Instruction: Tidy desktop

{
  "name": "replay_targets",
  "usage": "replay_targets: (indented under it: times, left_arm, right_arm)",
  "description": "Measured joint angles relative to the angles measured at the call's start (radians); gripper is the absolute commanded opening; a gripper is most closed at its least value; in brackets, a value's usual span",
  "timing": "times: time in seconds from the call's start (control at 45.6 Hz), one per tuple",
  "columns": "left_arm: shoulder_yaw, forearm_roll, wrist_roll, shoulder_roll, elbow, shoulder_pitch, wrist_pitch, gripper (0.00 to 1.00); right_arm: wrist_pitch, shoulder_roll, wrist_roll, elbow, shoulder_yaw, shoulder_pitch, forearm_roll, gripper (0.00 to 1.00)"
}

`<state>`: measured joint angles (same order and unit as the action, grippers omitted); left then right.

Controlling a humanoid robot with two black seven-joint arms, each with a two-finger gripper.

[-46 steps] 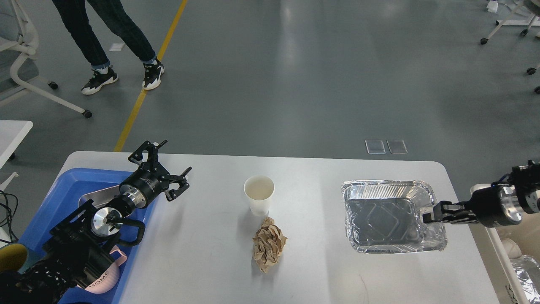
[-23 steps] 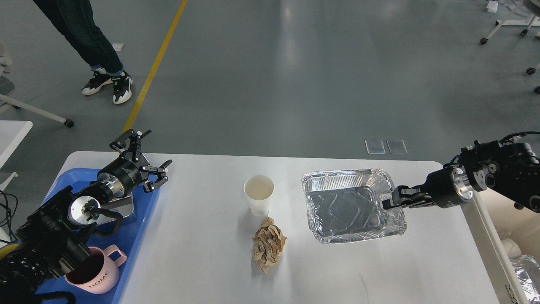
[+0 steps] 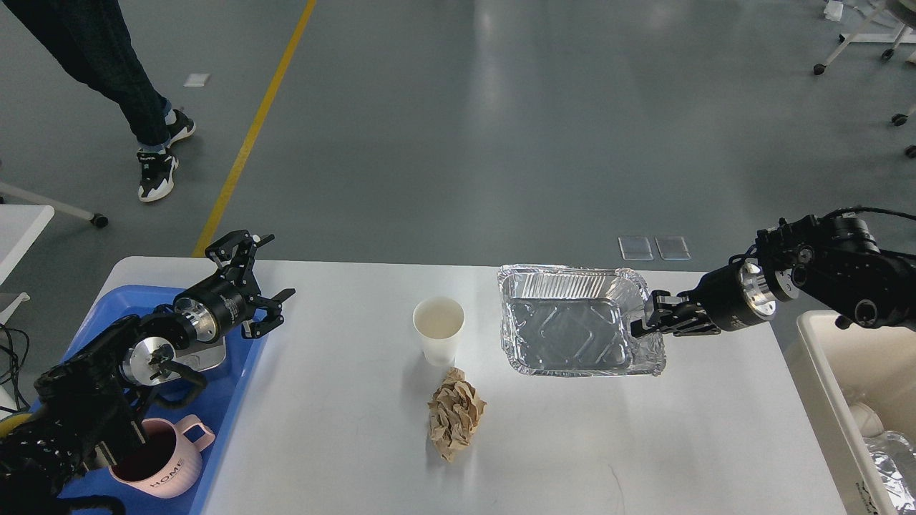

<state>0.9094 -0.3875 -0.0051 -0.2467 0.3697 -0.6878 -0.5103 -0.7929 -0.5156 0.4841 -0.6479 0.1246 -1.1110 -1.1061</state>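
The white desktop holds a white paper cup at its middle, upright. A crumpled brown paper ball lies just in front of the cup. My right gripper is shut on the right rim of an empty foil tray. It holds the tray near the desktop's far edge, right of the cup. My left gripper is open and empty over the far right corner of the blue tray.
The blue tray at the left holds a pink mug and a metal dish partly hidden by my left arm. A cream bin with foil waste stands off the right edge. A person's legs are at the far left.
My right gripper has carried the foil tray leftward and farther away, from the right side toward the cup. My left gripper drew back left over the blue tray. The person walked left.
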Motion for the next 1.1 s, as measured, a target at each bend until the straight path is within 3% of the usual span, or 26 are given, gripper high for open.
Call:
replay_targets:
  times: [0.285, 0.658, 0.834, 1.097]
  left_arm:
    - [-0.119, -0.183, -0.002, -0.016, -0.001, -0.066, 0.085, 0.97]
    - [-0.234, -0.199, 0.01, -0.025, 0.041, -0.071, 0.113, 0.97]
    - [-0.293, -0.203, 0.013, -0.166, 0.139, -0.089, 0.056, 0.97]
    - [-0.392, -0.27, -0.001, -0.416, 0.408, -0.154, 0.027, 0.97]
  right_arm:
    - [0.007, 0.002, -0.009, 0.02, 0.001, 0.003, 0.011, 0.0]
    - [0.017, 0.042, -0.009, 0.06, 0.001, 0.0, 0.01, 0.0]
    - [0.021, 0.049, -0.007, 0.062, 0.0, -0.015, 0.012, 0.0]
    - [0.031, 0.056, -0.007, 0.061, -0.001, -0.04, 0.013, 0.0]
